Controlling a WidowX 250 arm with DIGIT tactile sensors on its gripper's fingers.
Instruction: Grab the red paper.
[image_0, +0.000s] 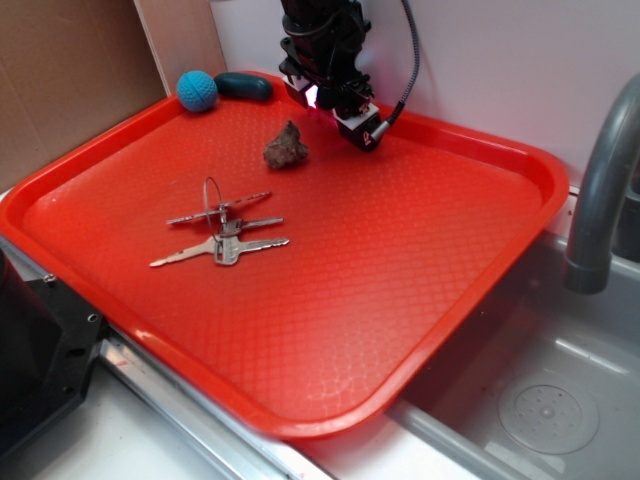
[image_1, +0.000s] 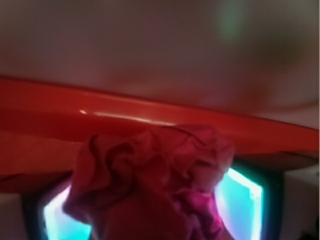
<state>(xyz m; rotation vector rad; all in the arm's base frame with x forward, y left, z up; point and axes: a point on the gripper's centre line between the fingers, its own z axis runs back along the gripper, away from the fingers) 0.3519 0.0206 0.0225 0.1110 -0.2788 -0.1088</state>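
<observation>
**Grasp stage: paper between fingers, lift not confirmed**

Wrist view: the crumpled deep-red paper ball (image_1: 155, 185) fills the space between the 2 lit finger pads (image_1: 245, 200) and appears clamped. Exterior view: the black gripper (image_0: 345, 110) sits low at the far rim of the red-orange plastic tray (image_0: 330, 330); the paper is hidden there. Judged: grasp likely made; raising clear of the tray remains.

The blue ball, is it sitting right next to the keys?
No, the blue ball sits in the tray's far corner, well apart from the keys in the middle.
</observation>
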